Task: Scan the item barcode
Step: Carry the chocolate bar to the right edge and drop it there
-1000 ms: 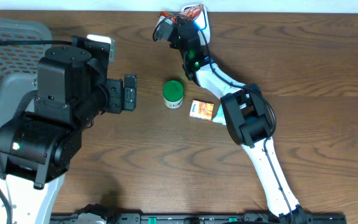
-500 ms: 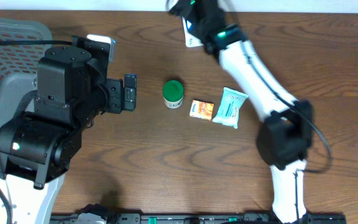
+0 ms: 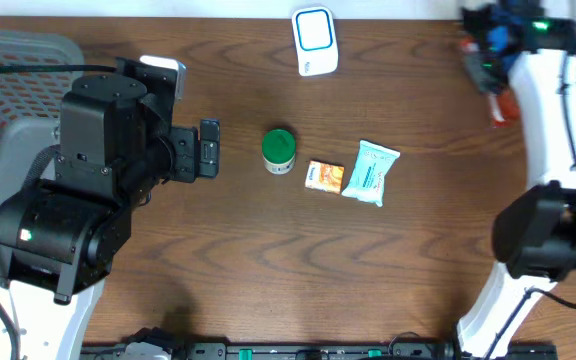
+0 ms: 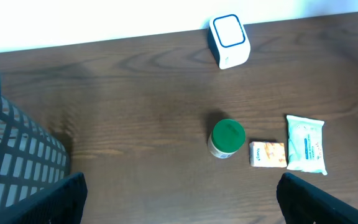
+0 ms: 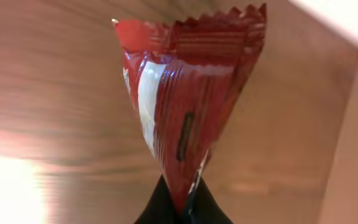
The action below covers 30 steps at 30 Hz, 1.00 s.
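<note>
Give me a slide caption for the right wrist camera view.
Red packet pinched by one corner in the right fingers, wooden table blurred behind.

Right gripper (image 3: 484, 58), red packet (image 5: 185, 106) clamped: moved from over scanner (image 3: 315, 40) to table (image 3: 268, 270) far-right rear. Wipes pack (image 3: 370, 173) now uncovered.

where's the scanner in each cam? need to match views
Overhead: scanner at the top edge, just right of centre.
Left wrist: scanner near the top, right of centre.
Right wrist: not in it; a red packet fills the frame.
Shared landmark: green-lid jar, below the scanner in overhead and left wrist.
</note>
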Motion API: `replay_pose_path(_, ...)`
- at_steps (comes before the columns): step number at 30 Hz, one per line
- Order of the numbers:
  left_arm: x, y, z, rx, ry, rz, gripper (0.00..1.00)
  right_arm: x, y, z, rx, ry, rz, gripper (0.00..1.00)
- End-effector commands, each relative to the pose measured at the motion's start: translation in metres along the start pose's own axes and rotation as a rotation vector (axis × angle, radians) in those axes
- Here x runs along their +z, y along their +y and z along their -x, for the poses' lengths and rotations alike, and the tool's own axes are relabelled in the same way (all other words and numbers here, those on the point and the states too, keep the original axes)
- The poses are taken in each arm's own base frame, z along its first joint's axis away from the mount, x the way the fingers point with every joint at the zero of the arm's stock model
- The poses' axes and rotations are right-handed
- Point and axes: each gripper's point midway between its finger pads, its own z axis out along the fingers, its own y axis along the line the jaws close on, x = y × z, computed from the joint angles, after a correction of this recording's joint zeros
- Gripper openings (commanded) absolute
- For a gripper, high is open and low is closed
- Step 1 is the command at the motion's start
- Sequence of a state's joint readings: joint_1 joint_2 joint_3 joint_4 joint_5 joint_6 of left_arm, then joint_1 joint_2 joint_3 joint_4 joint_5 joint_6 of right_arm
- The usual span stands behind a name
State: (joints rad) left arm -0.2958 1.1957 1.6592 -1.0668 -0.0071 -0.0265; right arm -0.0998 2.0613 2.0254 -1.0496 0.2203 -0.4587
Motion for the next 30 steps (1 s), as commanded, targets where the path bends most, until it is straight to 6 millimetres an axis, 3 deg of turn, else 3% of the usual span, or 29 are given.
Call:
replay_pose_path(1,0.001,0.004,-0.001,-0.008,0.002,0.017,0.98,0.034,-0.045,-0.052,0.19,0.09,-0.028,0.01)
replay_pose_path(6,0.001,0.004,-0.001,-0.008,0.002,0.017,0.98,0.079,-0.086,-0.121,0.359,0.164,-0.088,0.01)
replay_pose_path(7,0.001,0.004,-0.001,-0.008,0.002,0.017,0.98,0.094,-0.095,-0.148,0.395,0.196,-0.118,0.01)
replay_pose_path(11,0.001,0.004,-0.001,-0.008,0.002,0.017,0.98,0.116,-0.114,-0.203,0.495,0.253,-0.208,0.01)
replay_pose_path(16,0.001,0.004,-0.001,-0.008,0.002,0.017,0.98,0.122,-0.138,-0.264,0.595,0.332,-0.302,0.01)
replay_pose_path(20,0.001,0.004,-0.001,-0.008,0.002,0.017,0.98,0.116,-0.154,-0.295,0.713,0.362,-0.333,0.01)
replay_pose_path(21,0.001,0.004,-0.001,-0.008,0.002,0.017,0.98,0.114,-0.157,-0.299,0.731,0.365,-0.337,0.07)
replay_pose_path(23,0.001,0.004,-0.001,-0.008,0.002,0.017,0.98,0.109,-0.164,-0.3,0.783,0.352,-0.352,0.45)
replay_pose_path(26,0.001,0.004,-0.001,-0.008,0.002,0.017,0.98,0.099,-0.169,-0.278,0.805,0.275,-0.323,0.99)
replay_pose_path(29,0.001,0.004,-0.001,-0.008,0.002,0.017,0.98,0.08,-0.17,-0.233,0.808,0.135,-0.263,0.99)
replay_pose_path(30,0.001,0.004,-0.001,-0.008,0.002,0.016,0.98,0.067,-0.166,-0.207,0.825,0.058,-0.235,0.99)
